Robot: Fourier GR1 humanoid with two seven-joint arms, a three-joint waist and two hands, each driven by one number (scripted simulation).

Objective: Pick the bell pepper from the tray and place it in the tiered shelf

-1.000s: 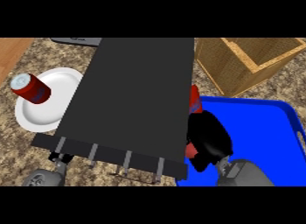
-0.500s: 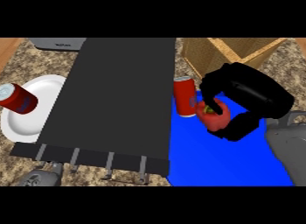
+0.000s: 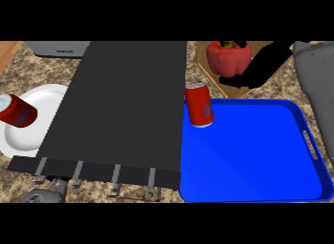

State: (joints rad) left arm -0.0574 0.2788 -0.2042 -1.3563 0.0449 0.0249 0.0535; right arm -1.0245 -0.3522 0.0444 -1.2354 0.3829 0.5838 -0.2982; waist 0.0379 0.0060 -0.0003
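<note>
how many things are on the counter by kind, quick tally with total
cans: 2 (one on the blue tray, one on the white plate)
bell pepper: 1, lifted in the right hand
blue tray: 1
white plate: 1
black tiered shelf: 1
wooden box: 1
grey appliance: 1
total: 8

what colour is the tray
Bright blue: the tray shows best in the head view, with a red can at its left edge.
</note>
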